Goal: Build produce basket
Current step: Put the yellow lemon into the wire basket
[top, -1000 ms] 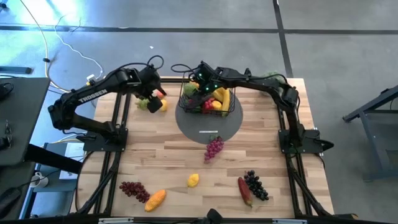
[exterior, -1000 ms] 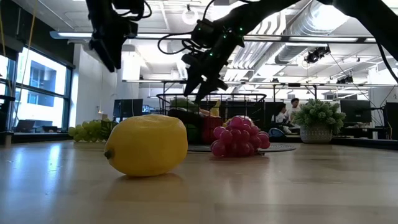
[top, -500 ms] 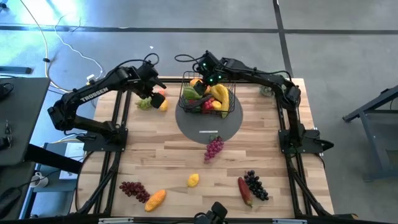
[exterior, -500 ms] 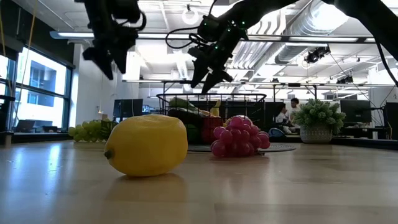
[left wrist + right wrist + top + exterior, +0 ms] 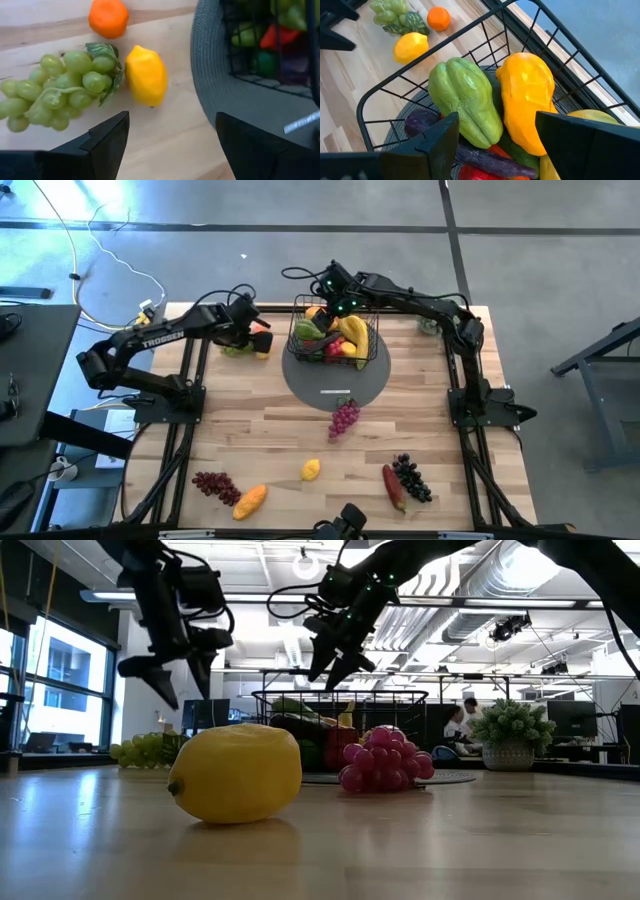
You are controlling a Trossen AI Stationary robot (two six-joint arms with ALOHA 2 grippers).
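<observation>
At the far middle of the table, on a flat grey round disc (image 5: 333,380), stands the black wire basket (image 5: 334,338), holding a green pepper (image 5: 465,100), a yellow pepper (image 5: 527,97), a dark purple piece and red items.

Right gripper (image 5: 331,302): hovering above the basket's far rim, fingers (image 5: 432,147) parted, holding nothing.

Left gripper (image 5: 252,338): poised over the table just left of the disc, fingers (image 5: 107,137) spread wide, empty.

Beneath it, loose: green grape bunch (image 5: 57,82), lemon (image 5: 146,75) beside the bunch, orange fruit (image 5: 108,17) a little apart.

Near side of table, loose: purple grapes (image 5: 343,418) just off the disc's near edge; second lemon (image 5: 311,470); dark red grapes (image 5: 215,485); orange piece (image 5: 250,501); dark grapes (image 5: 412,477) beside a red elongated piece (image 5: 393,488).

Far right corner: bushy plant (image 5: 512,730).
</observation>
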